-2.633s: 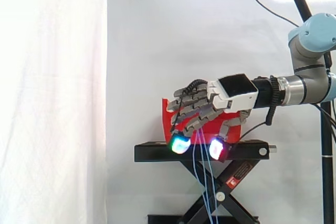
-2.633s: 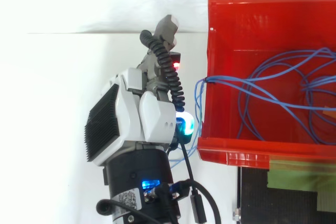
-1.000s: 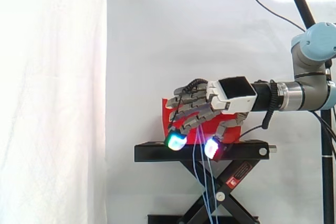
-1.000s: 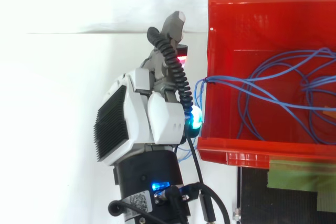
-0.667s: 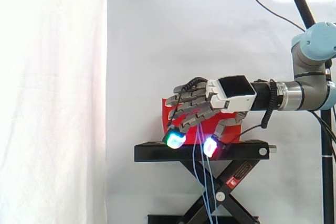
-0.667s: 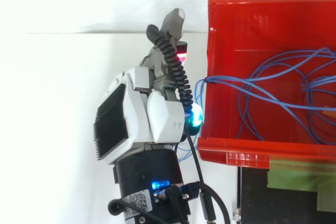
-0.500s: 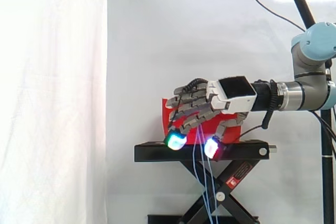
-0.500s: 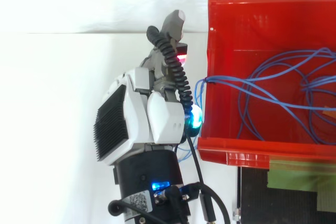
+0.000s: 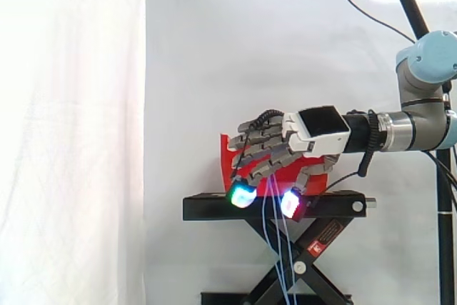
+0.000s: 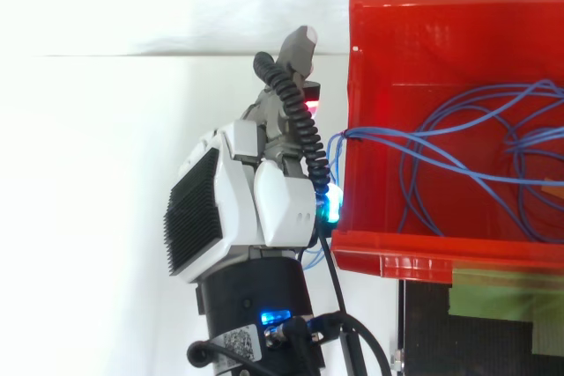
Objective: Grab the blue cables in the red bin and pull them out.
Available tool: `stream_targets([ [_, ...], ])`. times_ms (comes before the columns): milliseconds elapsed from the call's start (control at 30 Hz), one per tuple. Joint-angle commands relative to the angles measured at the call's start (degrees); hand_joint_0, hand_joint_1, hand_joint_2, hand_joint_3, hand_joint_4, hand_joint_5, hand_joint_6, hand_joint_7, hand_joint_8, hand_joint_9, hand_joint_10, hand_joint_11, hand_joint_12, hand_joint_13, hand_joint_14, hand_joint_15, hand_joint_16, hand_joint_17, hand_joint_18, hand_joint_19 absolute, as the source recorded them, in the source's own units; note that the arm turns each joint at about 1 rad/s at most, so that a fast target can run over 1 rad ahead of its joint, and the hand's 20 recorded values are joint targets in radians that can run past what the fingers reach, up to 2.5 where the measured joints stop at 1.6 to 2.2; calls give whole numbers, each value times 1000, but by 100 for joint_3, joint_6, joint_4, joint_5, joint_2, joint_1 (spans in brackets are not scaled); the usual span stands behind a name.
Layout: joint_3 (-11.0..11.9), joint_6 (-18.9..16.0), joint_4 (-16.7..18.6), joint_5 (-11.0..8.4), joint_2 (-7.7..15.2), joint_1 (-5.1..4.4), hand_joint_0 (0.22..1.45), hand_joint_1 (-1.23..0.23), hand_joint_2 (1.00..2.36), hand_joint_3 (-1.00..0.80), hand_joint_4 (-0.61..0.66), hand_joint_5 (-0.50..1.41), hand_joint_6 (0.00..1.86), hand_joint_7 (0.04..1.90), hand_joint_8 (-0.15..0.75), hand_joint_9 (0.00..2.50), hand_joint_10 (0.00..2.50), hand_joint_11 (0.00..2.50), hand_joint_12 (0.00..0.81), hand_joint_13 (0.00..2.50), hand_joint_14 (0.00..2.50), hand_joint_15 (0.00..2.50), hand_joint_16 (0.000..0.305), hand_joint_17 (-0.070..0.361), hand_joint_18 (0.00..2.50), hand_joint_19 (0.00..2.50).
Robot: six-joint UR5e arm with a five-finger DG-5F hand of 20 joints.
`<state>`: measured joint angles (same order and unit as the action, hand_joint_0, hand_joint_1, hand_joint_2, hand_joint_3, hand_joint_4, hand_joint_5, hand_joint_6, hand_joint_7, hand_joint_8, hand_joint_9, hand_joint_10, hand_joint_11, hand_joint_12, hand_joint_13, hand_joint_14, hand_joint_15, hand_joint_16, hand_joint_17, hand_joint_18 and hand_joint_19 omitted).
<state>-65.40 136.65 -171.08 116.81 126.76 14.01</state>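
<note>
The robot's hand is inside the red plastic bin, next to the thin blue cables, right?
No: the top view shows the hand outside the red plastic bin, beside its outer wall, next to the thin blue cables where they spill over the rim.

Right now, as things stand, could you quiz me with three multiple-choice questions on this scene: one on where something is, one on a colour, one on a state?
1. Where is the hand relative to the bin?
A) inside it
B) outside it, beside its wall
C) high above it

2. What colour are the cables?
A) yellow
B) orange
C) blue

3. How do the cables lie?
A) some draped over the bin's wall, hanging down past the stand
B) all coiled inside the bin
C) all on the floor

Answers:
1 B: the top view shows the hand next to the wall, not over the bin's inside.
2 C: the strands are blue in both views.
3 A: the top view shows loops in the bin and strands crossing its wall, and the side view shows them hanging below the stand.
</note>
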Motion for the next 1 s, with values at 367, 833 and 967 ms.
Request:
stream_targets([
  [367, 1, 129, 4, 26, 6, 22, 812, -1035, 1000, -1000, -53, 614, 8, 640, 196, 544, 10, 294, 313, 409, 7, 187, 42, 94, 269, 211],
  [833, -8, 147, 13, 26, -2, 22, 815, -1037, 1000, -1000, -55, 647, 7, 664, 199, 550, 11, 296, 312, 412, 7, 184, 41, 93, 273, 204],
  [967, -8, 147, 31, 26, -2, 22, 824, -1039, 1000, -1000, -58, 668, 8, 676, 200, 563, 10, 301, 312, 426, 7, 188, 41, 92, 286, 212],
])
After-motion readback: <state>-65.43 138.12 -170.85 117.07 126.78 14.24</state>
